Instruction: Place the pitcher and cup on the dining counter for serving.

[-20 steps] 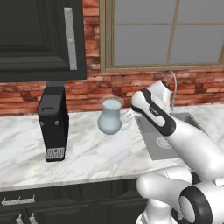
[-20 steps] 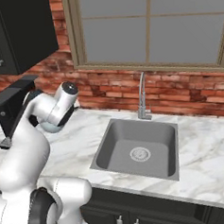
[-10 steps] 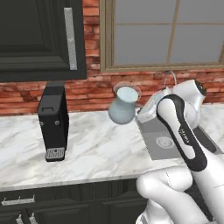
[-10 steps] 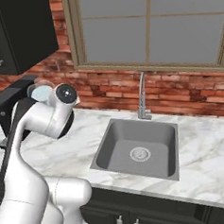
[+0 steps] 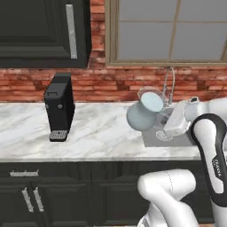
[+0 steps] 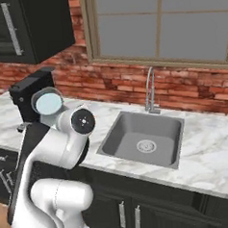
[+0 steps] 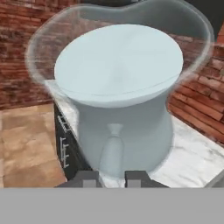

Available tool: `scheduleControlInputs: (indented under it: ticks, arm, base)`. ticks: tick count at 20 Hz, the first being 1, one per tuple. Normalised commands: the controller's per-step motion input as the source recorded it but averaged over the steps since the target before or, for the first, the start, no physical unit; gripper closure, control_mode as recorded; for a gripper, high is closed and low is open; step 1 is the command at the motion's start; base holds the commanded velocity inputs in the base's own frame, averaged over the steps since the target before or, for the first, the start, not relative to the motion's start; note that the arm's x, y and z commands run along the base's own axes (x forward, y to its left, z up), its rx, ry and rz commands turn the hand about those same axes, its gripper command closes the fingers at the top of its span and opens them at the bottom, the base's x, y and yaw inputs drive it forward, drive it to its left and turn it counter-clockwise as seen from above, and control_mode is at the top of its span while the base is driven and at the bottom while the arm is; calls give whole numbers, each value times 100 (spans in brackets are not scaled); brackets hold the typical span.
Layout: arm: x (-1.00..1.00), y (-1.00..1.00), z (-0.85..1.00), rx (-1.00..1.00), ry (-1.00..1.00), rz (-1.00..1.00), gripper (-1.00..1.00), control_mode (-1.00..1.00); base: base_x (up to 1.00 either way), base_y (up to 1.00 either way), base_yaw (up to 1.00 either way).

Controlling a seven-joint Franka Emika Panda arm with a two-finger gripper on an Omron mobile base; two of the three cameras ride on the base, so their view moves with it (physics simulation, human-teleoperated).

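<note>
The pale blue-grey glassy pitcher [image 5: 142,113] hangs in the air above the marble counter beside the sink, tilted with its rim toward the right. My gripper [image 5: 161,126] is shut on its handle from the right. In the right base view the pitcher [image 6: 47,104] shows just past my arm's elbow, in front of the coffee machine. In the hand view the pitcher [image 7: 117,100] looms close, and my gripper [image 7: 112,179] clamps its handle between both fingertips. The cup and the dining counter are out of view.
A black coffee machine [image 5: 58,110] stands at the left of the marble counter [image 5: 97,137]. The steel sink [image 6: 143,139] with its faucet [image 6: 149,90] lies to the right. Brick wall, window and a black upper cabinet [image 5: 40,31] rise behind.
The pitcher has been lifted off the counter and carried right toward the sink, tilting as it went. The arm has swung back toward the base. Both base views have shifted slightly.
</note>
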Motion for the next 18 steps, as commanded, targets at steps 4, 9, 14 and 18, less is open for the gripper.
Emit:
scheduleControlInputs:
  ticks: [4,9,14,18]
  arm:
    - [0,0,0,0,0,0,100,100]
    - [0,0,0,0,0,0,100,100]
    - [0,0,0,0,0,0,100,100]
    - [0,0,0,0,0,0,100,100]
  base:
    - [-76,2,81]
    - [-17,51,93]
    - [-14,41,100]
    - [-13,14,100]
